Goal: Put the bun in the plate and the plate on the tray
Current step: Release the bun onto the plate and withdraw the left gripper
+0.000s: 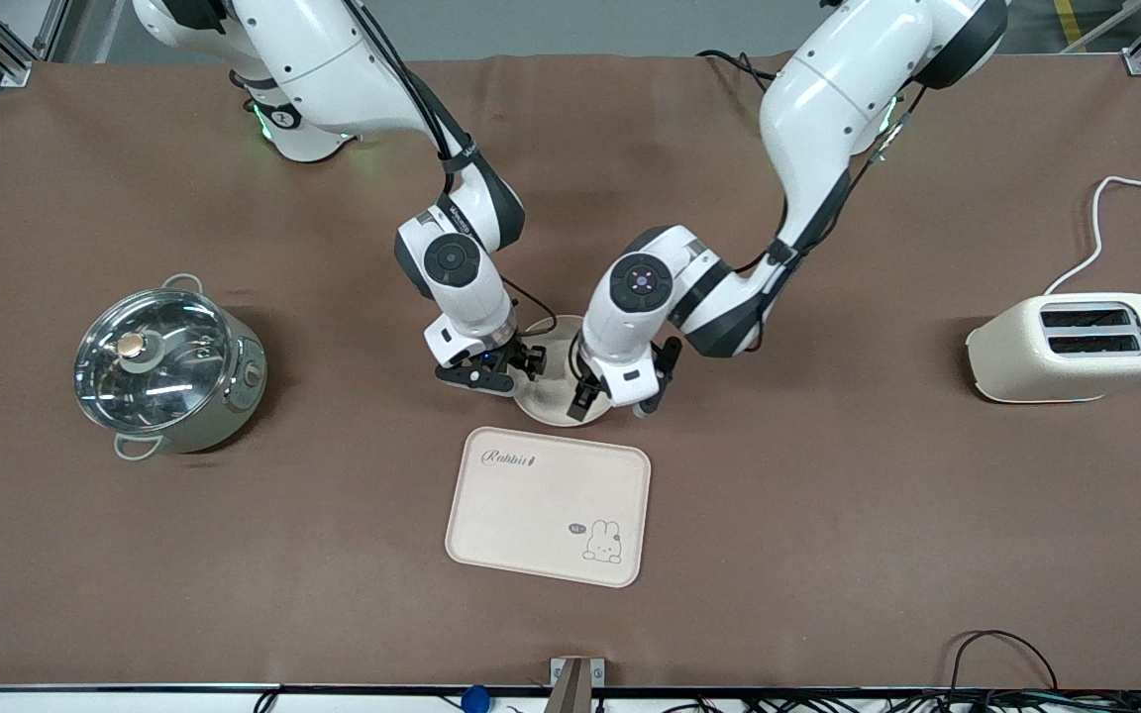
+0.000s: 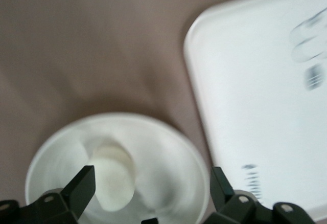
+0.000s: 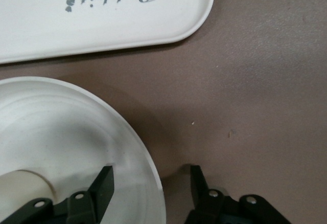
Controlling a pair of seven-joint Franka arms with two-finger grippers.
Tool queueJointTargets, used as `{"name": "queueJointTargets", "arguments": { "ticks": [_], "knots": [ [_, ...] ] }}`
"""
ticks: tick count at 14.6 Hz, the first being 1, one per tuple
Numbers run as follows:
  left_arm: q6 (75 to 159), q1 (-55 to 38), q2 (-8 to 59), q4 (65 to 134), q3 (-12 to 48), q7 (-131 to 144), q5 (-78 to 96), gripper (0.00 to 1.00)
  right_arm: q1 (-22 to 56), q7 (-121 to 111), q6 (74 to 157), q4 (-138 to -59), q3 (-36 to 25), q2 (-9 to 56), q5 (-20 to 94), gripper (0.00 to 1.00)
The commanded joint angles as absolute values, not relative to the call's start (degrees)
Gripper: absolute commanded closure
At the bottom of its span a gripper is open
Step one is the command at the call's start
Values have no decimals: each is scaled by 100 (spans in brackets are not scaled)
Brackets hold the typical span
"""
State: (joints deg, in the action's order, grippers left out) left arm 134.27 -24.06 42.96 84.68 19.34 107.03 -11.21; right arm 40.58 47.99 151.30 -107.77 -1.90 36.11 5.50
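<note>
- bun (image 2: 113,175) already in plate (image 1: 549,396)
- right gripper (image 3: 148,183) open, straddling plate rim
- left gripper (image 2: 150,183) open over plate, empty
- tray (image 1: 549,505) just beside plate, nearer cam

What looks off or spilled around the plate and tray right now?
Nothing stands out. The bun lies in the plate, which sits flat on the table beside the tray, not yet on it. Left gripper and right gripper are open at the plate's rim.

Bun (image 2: 113,175) in plate (image 1: 553,394), beside tray (image 1: 549,505)
</note>
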Motion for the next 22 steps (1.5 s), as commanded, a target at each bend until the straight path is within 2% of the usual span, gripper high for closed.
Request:
{"name": "queueJointTargets", "arguments": {
  "ticks": [1,5,7,12,17,22],
  "knots": [
    [12712,-1839,3474,8578,1968,9446,-1204,0,4008,4764,15214,-10889,-158,3586,466,51],
    [11675,-1066,2682,8578,1995,7213,-1152,0,4061,4781,15302,-11004,-158,3534,466,79],
    [11121,-810,2366,8578,1978,6149,-1081,0,4078,4781,15302,-11048,-149,3472,466,87],
    [10118,-203,1627,8569,1986,4451,-1081,0,4087,4860,15249,-11048,-88,3253,483,96],
    [9344,377,784,8578,1986,2965,-432,0,4421,4958,15232,-11101,-62,3067,501,98],
    [8676,176,-42,8867,1285,1217,-168,0,4255,4992,15302,-10671,-44,3102,650,98]
  ]
}}
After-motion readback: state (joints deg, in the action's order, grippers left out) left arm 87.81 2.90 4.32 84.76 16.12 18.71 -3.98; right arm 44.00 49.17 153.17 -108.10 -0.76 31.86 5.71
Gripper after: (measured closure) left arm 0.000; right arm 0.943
